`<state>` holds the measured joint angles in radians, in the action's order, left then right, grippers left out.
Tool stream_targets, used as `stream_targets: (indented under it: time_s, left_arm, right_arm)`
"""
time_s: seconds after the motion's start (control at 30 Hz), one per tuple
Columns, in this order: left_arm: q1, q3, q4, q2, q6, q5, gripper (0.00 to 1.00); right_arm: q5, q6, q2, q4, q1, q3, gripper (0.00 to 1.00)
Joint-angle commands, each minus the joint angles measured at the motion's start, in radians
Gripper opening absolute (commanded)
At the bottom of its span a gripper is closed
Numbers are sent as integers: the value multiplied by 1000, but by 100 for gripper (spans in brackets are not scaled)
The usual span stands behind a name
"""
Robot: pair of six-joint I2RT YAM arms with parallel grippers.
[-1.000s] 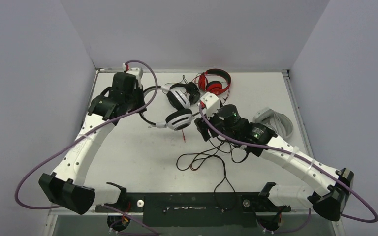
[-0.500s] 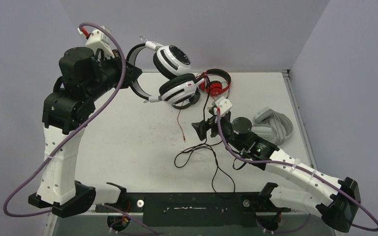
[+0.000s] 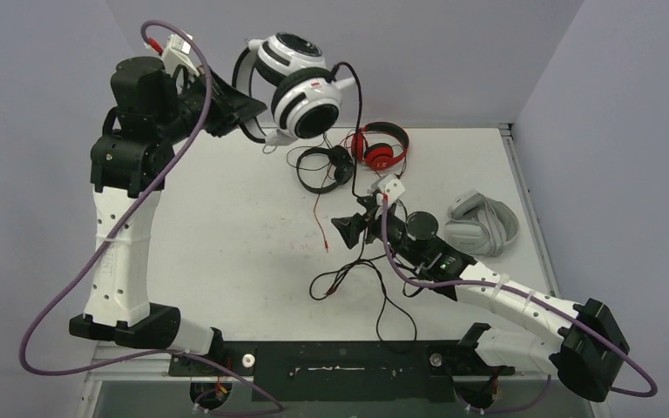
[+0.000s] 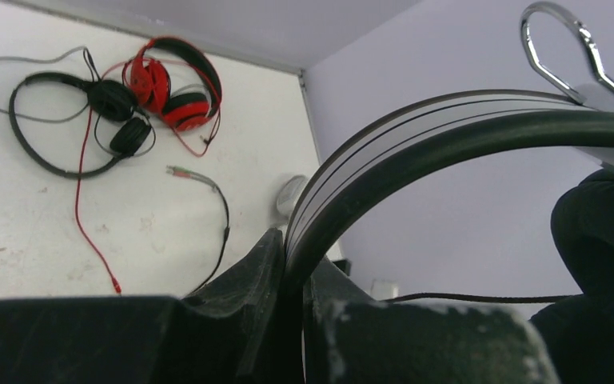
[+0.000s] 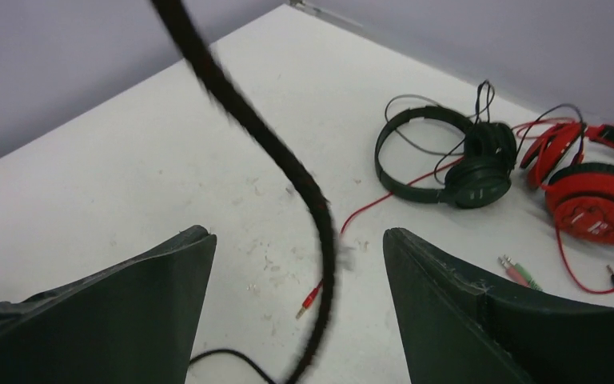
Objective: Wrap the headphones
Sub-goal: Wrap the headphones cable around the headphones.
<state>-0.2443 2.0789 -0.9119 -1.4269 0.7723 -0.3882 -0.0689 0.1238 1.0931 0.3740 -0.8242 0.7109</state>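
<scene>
My left gripper (image 3: 251, 111) is raised high at the back left, shut on the headband (image 4: 416, 136) of the white-and-black headphones (image 3: 300, 87); the left wrist view shows its fingers (image 4: 264, 264) clamped on the band. Their black cable (image 3: 359, 122) hangs down to my right gripper (image 3: 348, 230), which is open well above the table. In the right wrist view the cable (image 5: 288, 176) runs loose between the open jaws. The black headphones (image 3: 322, 165), red headphones (image 3: 381, 148) and light grey headphones (image 3: 483, 222) lie on the table.
Loose black cable loops (image 3: 375, 279) lie near the table's front middle. A red cable with its jack (image 5: 312, 298) lies under the right gripper, and green and pink jacks (image 5: 520, 272) lie to its right. Walls stand close at the back and sides.
My left arm lifted the white-and-black headphones off the table, up and toward the back wall. The right gripper moved slightly left, and the hanging cable now passes between its open jaws.
</scene>
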Motion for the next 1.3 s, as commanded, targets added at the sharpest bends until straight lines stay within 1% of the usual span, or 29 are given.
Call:
stream_targets:
  time_s: [0.0,0.07,0.17,0.23,0.27,0.33,0.37,0.4,0.43,0.47,0.5,0.53,0.57,0.6,0.63,0.73,0.8,0.9,1.03,1.17,1.27]
  left_arm:
    - [75,140,228,-12,159,-101,0]
    - [100,147,289,-25,208,-143,0]
    - [130,141,376,-41,279,-192,0]
    - [143,138,396,-47,296,-192,0]
    - [148,133,394,-49,297,-187,0]
    - [154,105,389,-40,291,-172,0]
    - [155,81,381,-33,288,-158,0]
    - [155,53,372,-26,288,-143,0]
    - [156,22,372,-19,289,-135,0]
    - [155,-10,380,-10,290,-132,0]
    - [155,-53,395,0,293,-136,0]
    - [155,-112,416,15,301,-142,0]
    - [155,-153,434,31,304,-143,0]
    - [155,-190,445,46,303,-139,0]
    - [154,-221,446,64,293,-134,0]
    - [154,-285,406,90,251,-124,0]
    - [154,-322,378,103,229,-115,0]
    - [155,-390,378,130,222,-124,0]
    - [147,-464,374,168,208,-128,0]
    - [143,-536,329,200,169,-134,0]
    - [144,-583,309,224,144,-147,0]
  right_arm:
    - [-40,61,0,110,7,-102,78]
    - [-31,70,-1,125,7,-145,75]
    - [-30,86,2,141,12,-193,66]
    - [-35,95,3,146,13,-213,56]
    - [-38,98,2,145,15,-218,50]
    - [-46,98,-6,132,16,-214,34]
    - [-50,97,-13,120,16,-207,28]
    - [-54,95,-21,108,16,-197,26]
    - [-56,92,-28,100,15,-187,26]
    - [-59,88,-34,93,15,-176,29]
    - [-64,78,-37,81,16,-160,40]
    - [-66,67,-35,64,16,-141,58]
    - [-71,51,-30,40,17,-105,74]
    - [-82,28,-26,14,17,-73,82]
    - [-89,1,-21,-11,17,-43,85]
    - [-87,-26,-18,-57,21,39,86]
    - [-92,-28,-21,-59,23,78,85]
    - [-94,-26,-13,-54,25,125,84]
    - [-66,-36,33,-55,27,189,84]
    - [-42,-37,94,-49,38,254,82]
    - [-19,-15,132,-48,49,298,77]
